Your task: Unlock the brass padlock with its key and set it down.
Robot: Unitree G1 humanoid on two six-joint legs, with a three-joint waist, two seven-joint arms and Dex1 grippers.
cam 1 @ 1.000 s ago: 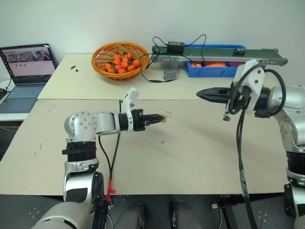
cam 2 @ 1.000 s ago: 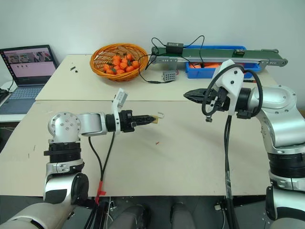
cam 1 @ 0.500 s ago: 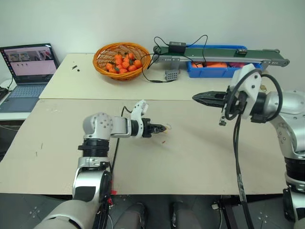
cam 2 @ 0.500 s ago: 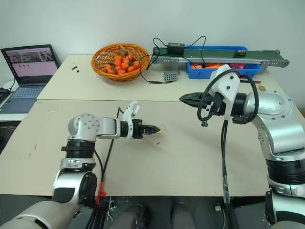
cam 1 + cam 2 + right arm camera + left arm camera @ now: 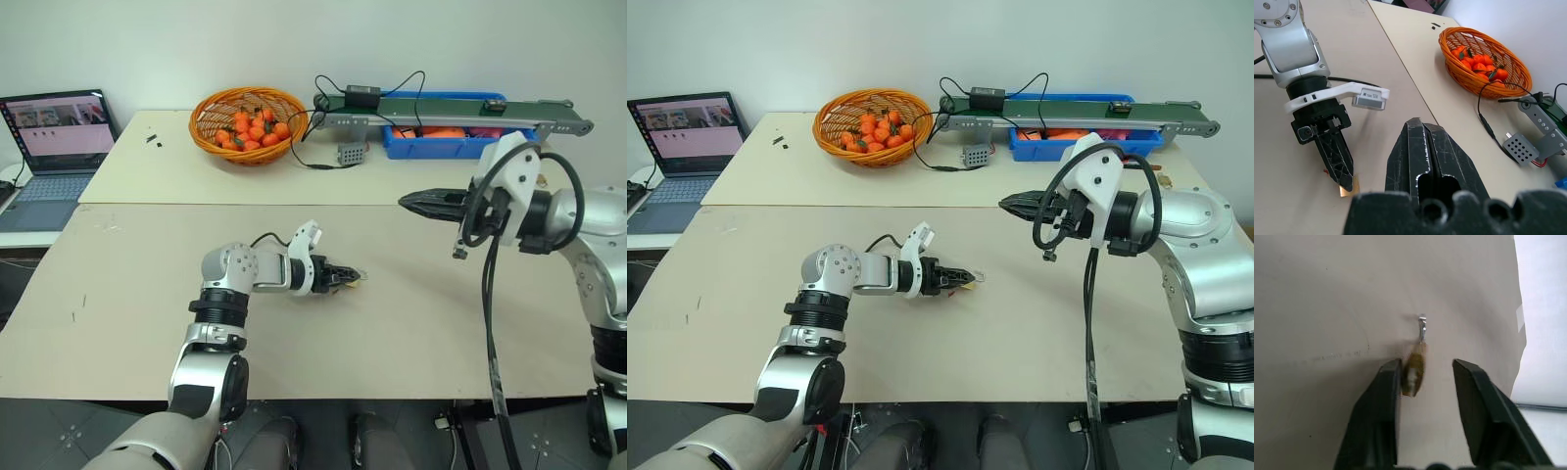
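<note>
The brass padlock (image 5: 1413,373) is a tiny golden block with a thin silver shackle. It rests low on the near table, between the fingers of my left gripper (image 5: 1426,364). It sits close against one finger and apart from the other. My left gripper (image 5: 345,277) is open and points right, down at the tabletop near the middle. My right gripper (image 5: 409,201) hangs above the table to the right, shut, pointing left; the right wrist view shows its fingers (image 5: 1422,128) pressed together. I cannot make out the key.
On the far table stand an orange basket (image 5: 248,122) of mandarins, a small grey box (image 5: 351,154) with cables, a green conveyor (image 5: 460,106) and a blue bin (image 5: 439,145). A laptop (image 5: 54,147) sits at far left. Black cables hang from both arms.
My left gripper has sunk to the tabletop and shifted right with the padlock, and its fingers have opened off it. The right arm has stayed put.
</note>
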